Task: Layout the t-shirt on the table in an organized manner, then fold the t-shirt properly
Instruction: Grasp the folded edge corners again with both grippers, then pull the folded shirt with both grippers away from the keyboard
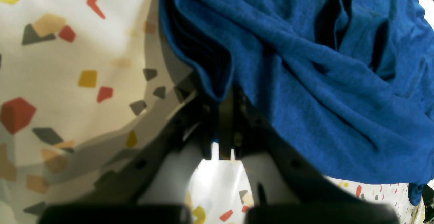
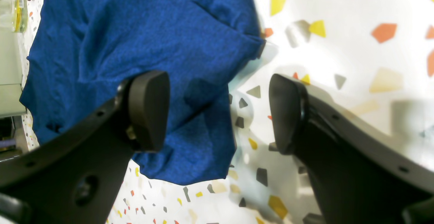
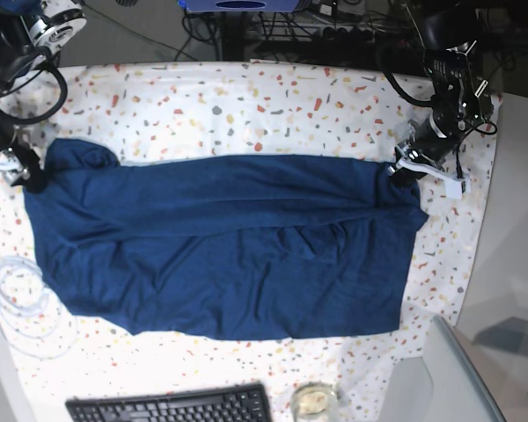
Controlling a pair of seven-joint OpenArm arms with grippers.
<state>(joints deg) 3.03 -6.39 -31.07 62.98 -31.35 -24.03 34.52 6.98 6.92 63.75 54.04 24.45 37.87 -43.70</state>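
Left wrist view: the left gripper (image 1: pixel 223 115) has its fingers (image 1: pixel 237 122) pressed together on a bunched edge of the t-shirt (image 1: pixel 305 81), which fills the frame from 12 to 4 o'clock; the speckled worktop (image 1: pixel 67 64) lies at 9 o'clock.

Right wrist view: the right gripper (image 2: pixel 218 112) has its fingers (image 2: pixel 149 108) spread wide with nothing between them, above the shirt's edge; the cloth spreads toward 10 o'clock.

Base view: the shirt lies spread across the worktop's middle. The left arm (image 3: pixel 453 97) reaches down from 1 o'clock to the shirt's corner at 3 o'clock. The right arm (image 3: pixel 9 79) bends down at 10 o'clock beside the opposite corner.
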